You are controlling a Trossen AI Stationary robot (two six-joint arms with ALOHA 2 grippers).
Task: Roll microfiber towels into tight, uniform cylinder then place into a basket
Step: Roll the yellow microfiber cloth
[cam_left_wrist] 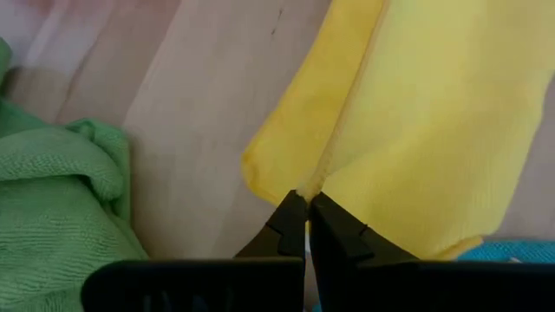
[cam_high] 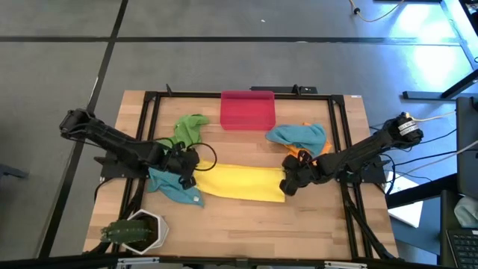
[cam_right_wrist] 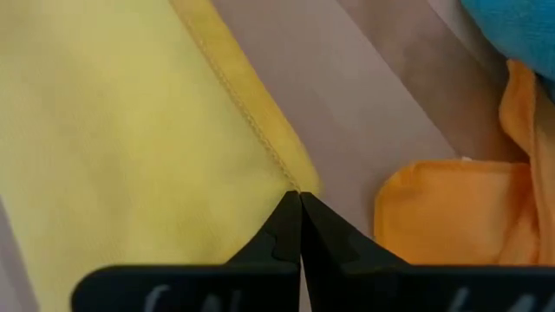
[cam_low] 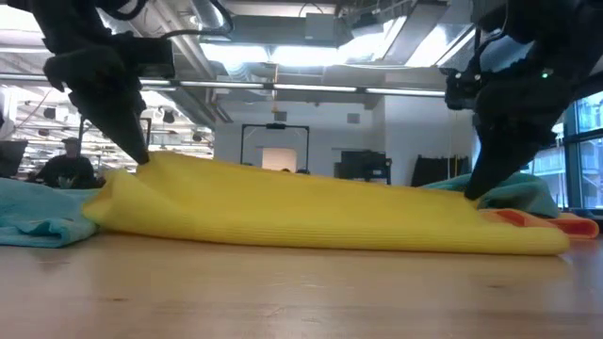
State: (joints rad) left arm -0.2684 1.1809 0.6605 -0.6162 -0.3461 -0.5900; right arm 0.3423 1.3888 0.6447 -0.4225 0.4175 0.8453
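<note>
Spanning the middle of the wooden table [cam_high: 246,224], the yellow towel [cam_high: 239,183] is seen folded into a long band, its two ends raised slightly where they are gripped, as the low view shows. Behind it, at the far edge of the table, the red-pink basket [cam_high: 247,110] is set, well apart from the band. A green towel [cam_high: 190,128] is bunched near the left arm, and a teal towel [cam_high: 175,187] lies crumpled just beside the band's left end. On the other side a second teal towel [cam_high: 299,135] is heaped partly over an orange towel [cam_high: 323,149], close to the band's right end. A white hexagonal pot with a plant [cam_high: 138,230] is placed at the near left corner. The left claw [cam_left_wrist: 306,201] is closed tight on the left end of the yellow towel, pinching a corner of the fold between its tips. The right claw [cam_right_wrist: 299,198] is likewise closed, its tips pinched on the hemmed corner at the right end, with the orange cloth just beside it.
</note>
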